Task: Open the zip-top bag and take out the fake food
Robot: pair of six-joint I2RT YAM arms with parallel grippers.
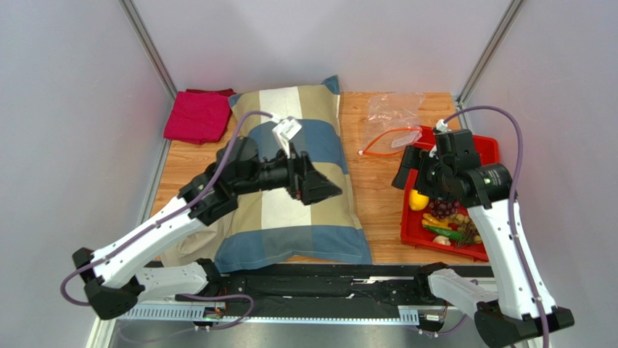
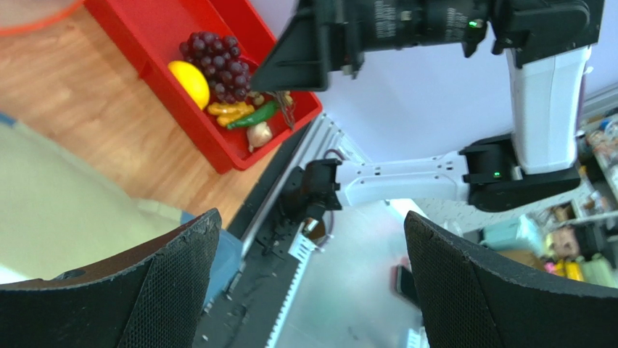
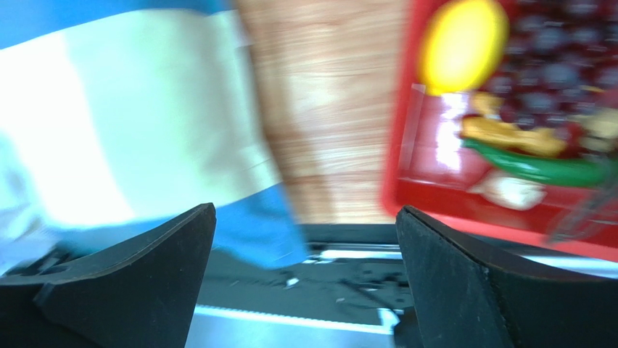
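The clear zip-top bag [image 1: 392,119] lies flat on the wood at the back, its red-orange zip strip [image 1: 377,150] toward the front; it looks empty. The fake food [image 1: 444,215] sits in the red tray [image 1: 413,230]: purple grapes [image 2: 217,59], a yellow lemon [image 2: 190,82], a green vegetable [image 2: 253,116] and small orange and beige bits. My left gripper [image 1: 326,185] is open and empty above the pillow [image 1: 297,181]. My right gripper [image 1: 408,172] is open and empty above the tray's left edge, near the lemon [image 3: 463,43].
The large striped pillow fills the table's middle left. A folded magenta cloth [image 1: 197,116] lies at the back left. Grey walls close in on three sides. The black rail [image 1: 319,279] runs along the near edge.
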